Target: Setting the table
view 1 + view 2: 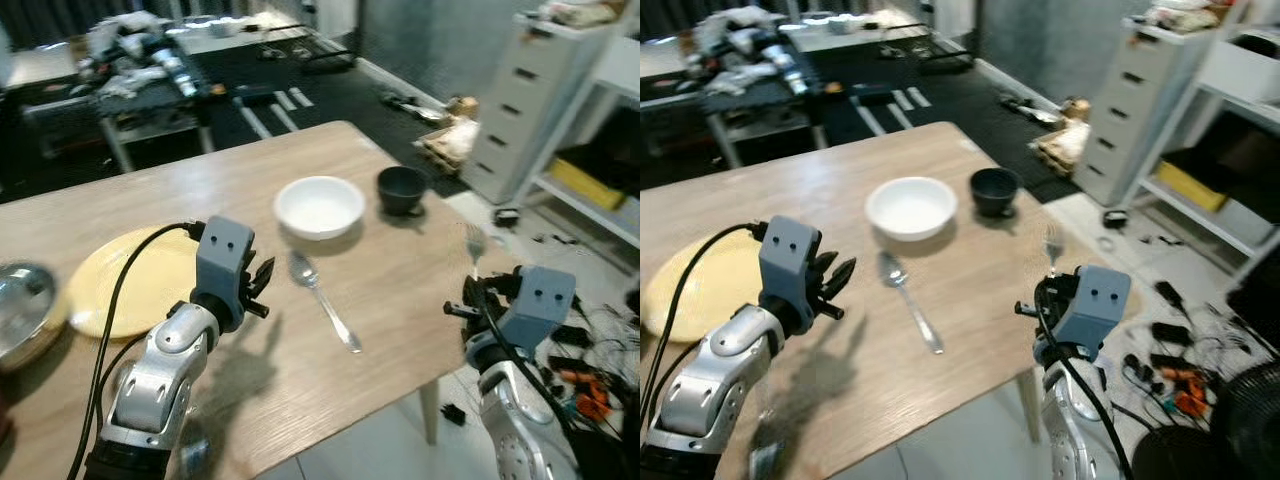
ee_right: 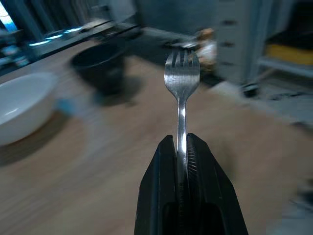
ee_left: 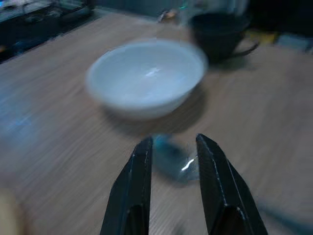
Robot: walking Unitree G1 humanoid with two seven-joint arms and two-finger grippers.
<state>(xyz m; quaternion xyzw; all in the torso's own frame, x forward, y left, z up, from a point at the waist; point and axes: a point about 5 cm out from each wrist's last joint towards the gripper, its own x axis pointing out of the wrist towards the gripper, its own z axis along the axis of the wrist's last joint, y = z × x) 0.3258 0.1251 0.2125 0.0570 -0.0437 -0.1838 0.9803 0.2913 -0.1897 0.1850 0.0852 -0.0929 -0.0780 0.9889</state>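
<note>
While the right gripper [image 2: 181, 142] squeezes a shiny fork [image 2: 181, 83] tight between its two black fingers, the fork points straight ahead with its prongs in front. In the head views this gripper sits at the right edge of the wooden table [image 1: 300, 380], and the fork [image 1: 474, 243] pokes out ahead of it. The left gripper [image 3: 173, 147] has its fingers a little apart, with nothing held between them. It hangs low over the table, just beside the round end of a spoon [image 1: 322, 297]. The spoon lies flat on the wood, with its round end near a white bowl [image 1: 319, 206] and its handle pointing toward the robot. The bowl sits near the middle of the table. A small dark cup [image 1: 402, 189] stands just to the right of the bowl, close by but not touching it. A big yellow plate [image 1: 130, 285] lies on the left part of the table, behind the left arm. A silver metal bowl [image 1: 22, 305] sits at the far left edge, touching or almost touching the plate. Past the table on the right is a grey set of drawers [image 1: 525, 95]. The wrist pictures are a bit blurry.
</note>
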